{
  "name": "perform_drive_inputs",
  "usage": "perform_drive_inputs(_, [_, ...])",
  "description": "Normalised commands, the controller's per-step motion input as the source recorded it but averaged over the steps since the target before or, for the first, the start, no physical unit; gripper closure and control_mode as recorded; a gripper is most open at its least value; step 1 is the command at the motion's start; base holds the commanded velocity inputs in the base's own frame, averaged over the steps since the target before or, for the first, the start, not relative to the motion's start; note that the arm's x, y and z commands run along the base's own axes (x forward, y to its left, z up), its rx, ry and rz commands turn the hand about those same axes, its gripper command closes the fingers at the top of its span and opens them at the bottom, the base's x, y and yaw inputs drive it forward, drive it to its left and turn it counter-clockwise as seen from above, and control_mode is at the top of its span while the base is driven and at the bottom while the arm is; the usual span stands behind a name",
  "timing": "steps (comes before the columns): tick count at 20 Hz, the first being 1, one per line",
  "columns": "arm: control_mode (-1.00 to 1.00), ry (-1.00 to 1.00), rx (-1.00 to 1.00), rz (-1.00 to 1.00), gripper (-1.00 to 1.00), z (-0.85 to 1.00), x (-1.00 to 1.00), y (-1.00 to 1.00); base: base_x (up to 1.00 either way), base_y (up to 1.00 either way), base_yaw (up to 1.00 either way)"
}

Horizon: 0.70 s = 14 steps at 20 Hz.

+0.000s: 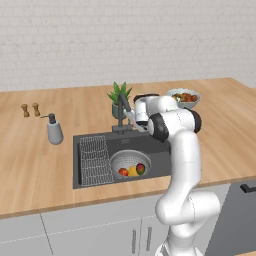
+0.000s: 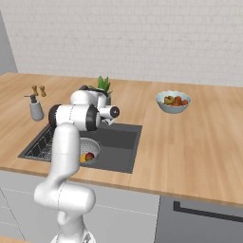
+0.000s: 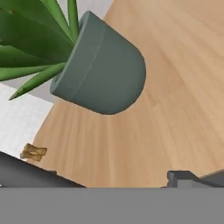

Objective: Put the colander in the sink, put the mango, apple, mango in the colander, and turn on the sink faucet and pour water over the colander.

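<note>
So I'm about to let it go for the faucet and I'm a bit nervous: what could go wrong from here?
The potted plant stands right behind the sink faucet, and the hand view looks straight at its pot, so a reach could knock it over. The colander with the fruit sits toward the front of the sink; if the spout is not aimed over it, water may miss. The open claw could also slip off the slim faucet.

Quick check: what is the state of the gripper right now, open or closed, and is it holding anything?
Gripper: open, holding nothing, up by the sink faucet.
</note>
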Motion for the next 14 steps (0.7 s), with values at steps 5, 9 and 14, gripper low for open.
perform_drive_inputs(5, [-1.0, 0.0, 0.0, -0.06, 1.0, -0.11, 0.01, -0.02, 0.0, 0.0, 0.0])
perform_drive_inputs(9, [-1.0, 0.0, 0.03, -0.1, 1.0, -0.04, 0.0, -0.41, 0.0, 0.0, 0.0])
perform_drive_inputs(14, [-1.0, 0.0, 0.07, -0.11, 1.0, -0.02, -0.14, -0.66, 0.0, 0.0, 0.0])
